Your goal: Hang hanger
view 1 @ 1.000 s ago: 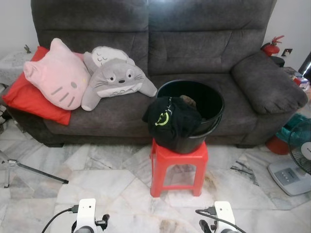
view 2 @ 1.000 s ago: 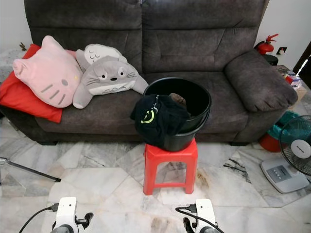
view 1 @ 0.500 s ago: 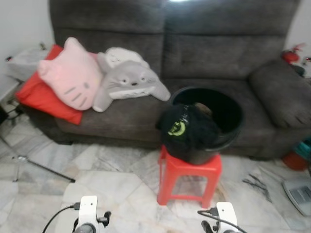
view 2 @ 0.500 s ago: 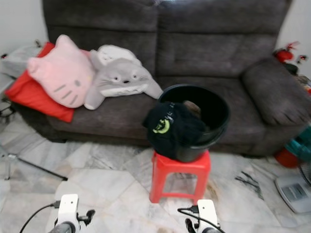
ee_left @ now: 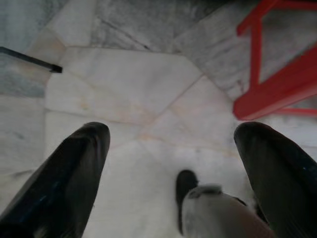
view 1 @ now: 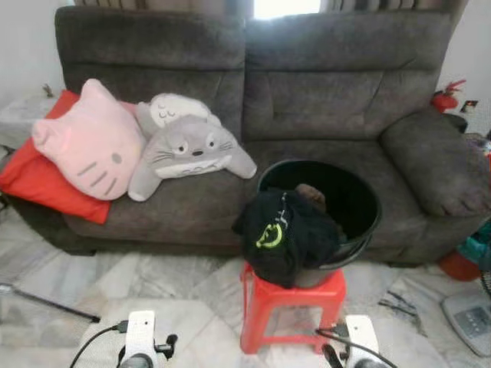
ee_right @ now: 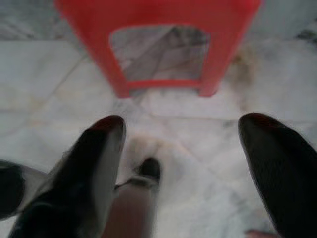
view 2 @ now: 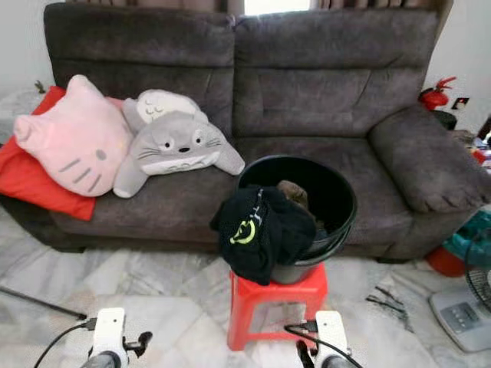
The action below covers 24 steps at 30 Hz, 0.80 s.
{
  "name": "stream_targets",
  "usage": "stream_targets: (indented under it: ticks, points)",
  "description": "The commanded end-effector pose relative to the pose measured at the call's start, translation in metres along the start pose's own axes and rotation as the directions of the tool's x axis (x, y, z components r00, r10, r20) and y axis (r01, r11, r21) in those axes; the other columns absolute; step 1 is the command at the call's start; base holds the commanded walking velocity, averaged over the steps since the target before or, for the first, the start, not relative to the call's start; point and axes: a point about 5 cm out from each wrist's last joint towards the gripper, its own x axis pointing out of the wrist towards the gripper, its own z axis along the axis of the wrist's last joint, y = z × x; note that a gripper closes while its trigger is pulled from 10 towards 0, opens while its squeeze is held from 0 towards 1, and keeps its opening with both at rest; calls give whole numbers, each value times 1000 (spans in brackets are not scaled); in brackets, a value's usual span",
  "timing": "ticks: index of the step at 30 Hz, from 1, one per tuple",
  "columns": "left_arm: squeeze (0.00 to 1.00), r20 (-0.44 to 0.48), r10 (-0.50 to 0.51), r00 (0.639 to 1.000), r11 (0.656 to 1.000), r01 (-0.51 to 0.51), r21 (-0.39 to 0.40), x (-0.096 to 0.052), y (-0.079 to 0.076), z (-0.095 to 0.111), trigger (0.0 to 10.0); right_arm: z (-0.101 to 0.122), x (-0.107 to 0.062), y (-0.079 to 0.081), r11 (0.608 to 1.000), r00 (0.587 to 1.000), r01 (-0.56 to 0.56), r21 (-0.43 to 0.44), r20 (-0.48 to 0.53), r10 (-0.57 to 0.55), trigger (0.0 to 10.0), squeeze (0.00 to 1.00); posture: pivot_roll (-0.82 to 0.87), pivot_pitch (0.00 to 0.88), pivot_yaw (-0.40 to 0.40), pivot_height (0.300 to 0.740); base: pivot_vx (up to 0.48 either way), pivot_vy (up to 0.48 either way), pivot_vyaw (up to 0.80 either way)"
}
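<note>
A black bucket stands on a red plastic stool in front of a grey sofa. Black clothing with a green logo hangs over the bucket's front rim, and something brown lies inside. No hanger can be made out. Both arms hang low at the bottom edge. My left gripper is open over the marble floor, with the stool's leg off to one side. My right gripper is open too, pointing at the stool close ahead. Nothing is between either pair of fingers.
A pink cat cushion, a grey plush toy and a red cushion lie on the sofa's left half. A fan and a fire extinguisher are at the right. A thin black tripod leg crosses the floor at left.
The whole view has shifted: the stool and bucket now sit lower and nearer in the picture, so the camera has come closer. The grippers stay low and open.
</note>
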Motion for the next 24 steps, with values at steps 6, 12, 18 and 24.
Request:
stream_targets:
  ticks: [6, 12, 18, 24]
  points:
    - [0, 2, -6, 1000, 1000, 6, -6, 0, -4, 0, 10000, -5, -2, -5, 1000, 1000, 12, 7, -20, -12, 10000, 0, -17, 0, 4, 716, 0, 0, -743]
    - [0, -2, -7, 1000, 1000, 7, -2, 0, -4, 0, 10000, -4, -2, -5, 1000, 1000, 15, 13, -4, -15, 10000, 0, -20, 0, 4, 716, 0, 0, -246]
    - [0, -3, -7, 1000, 1000, 7, 0, 0, -4, 0, 10000, 2, -2, -5, 1000, 998, 5, -8, 59, -5, 10000, 0, -39, 0, 5, 716, 0, 0, 0]
    - [0, -6, -8, 1000, 1000, 8, 4, 0, -4, -2, 10000, 13, -3, -4, 1000, 983, 2, -17, 185, 1, 10000, 0, -53, 0, 5, 716, 0, 0, 0]
